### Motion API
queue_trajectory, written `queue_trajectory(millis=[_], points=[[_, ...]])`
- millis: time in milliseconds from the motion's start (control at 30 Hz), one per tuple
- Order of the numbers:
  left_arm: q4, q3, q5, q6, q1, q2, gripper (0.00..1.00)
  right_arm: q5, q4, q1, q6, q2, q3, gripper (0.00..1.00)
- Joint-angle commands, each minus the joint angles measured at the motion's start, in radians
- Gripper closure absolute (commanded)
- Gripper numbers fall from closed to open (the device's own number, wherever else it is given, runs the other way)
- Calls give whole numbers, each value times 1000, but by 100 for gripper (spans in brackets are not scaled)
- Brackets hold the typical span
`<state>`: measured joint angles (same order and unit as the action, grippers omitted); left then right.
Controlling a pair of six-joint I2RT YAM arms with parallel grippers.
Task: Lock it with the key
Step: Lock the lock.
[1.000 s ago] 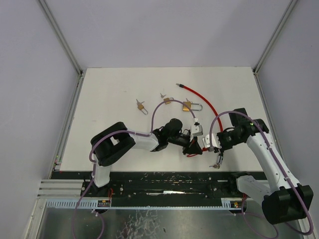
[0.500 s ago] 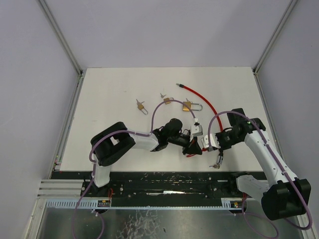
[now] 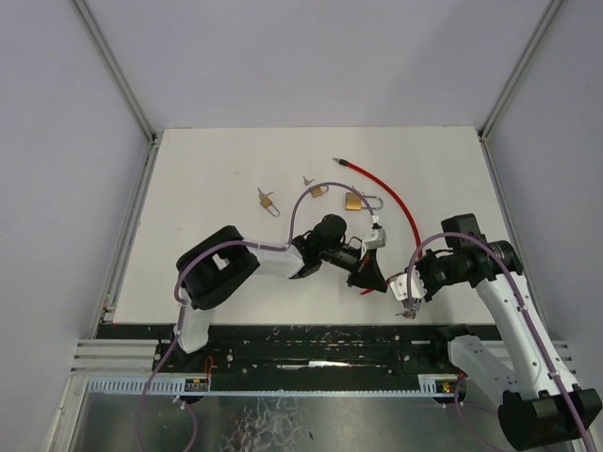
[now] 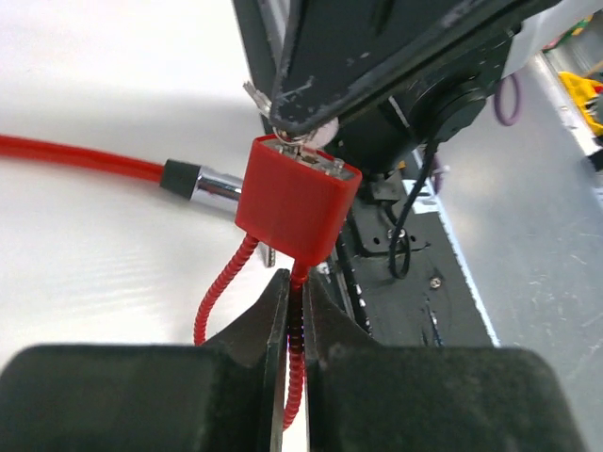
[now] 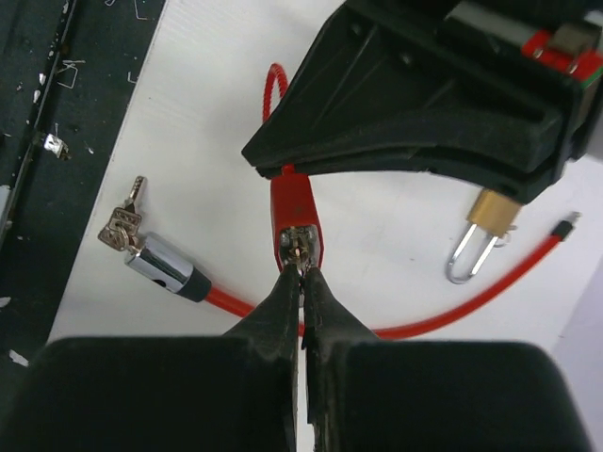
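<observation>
My left gripper (image 4: 294, 325) pinches the red coil (image 4: 215, 292) just under the lock (image 4: 297, 202), near the table's (image 3: 207, 188) front edge. My right gripper (image 5: 301, 275) is squeezed tight on the key (image 5: 300, 245), lined up with the lock's long side.

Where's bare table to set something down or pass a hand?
Free: left side of the table, up to the small padlock; the far strip behind the red cable; the far right corner past that cable. Crowded: near centre, where left tool and right tool pinch the red lock and key.
</observation>
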<state>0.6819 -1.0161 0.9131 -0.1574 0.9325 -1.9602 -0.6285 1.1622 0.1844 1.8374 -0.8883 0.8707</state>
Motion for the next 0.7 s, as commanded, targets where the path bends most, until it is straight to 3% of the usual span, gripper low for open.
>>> queue_trajectory(millis=[0, 133, 300, 400, 467, 567, 667], points=[[1, -50, 171, -103, -20, -70, 100, -34, 82, 3, 89, 25, 104, 100], [4, -17, 87, -73, -21, -38, 100, -131, 87, 2, 7, 7, 131, 100], [99, 169, -296, 142, 41, 131, 100, -158, 124, 2, -113, -71, 178, 100], [264, 287, -412, 261, 80, 194, 100, -165, 153, 2, -139, -123, 198, 100], [329, 321, -418, 276, 85, 200, 100, -174, 179, 1, -144, -155, 217, 100], [233, 269, -363, 205, 65, 177, 100, -180, 228, 3, -86, -163, 239, 100], [111, 135, -122, 39, -6, 106, 100, -143, 237, 2, -5, -116, 229, 100]])
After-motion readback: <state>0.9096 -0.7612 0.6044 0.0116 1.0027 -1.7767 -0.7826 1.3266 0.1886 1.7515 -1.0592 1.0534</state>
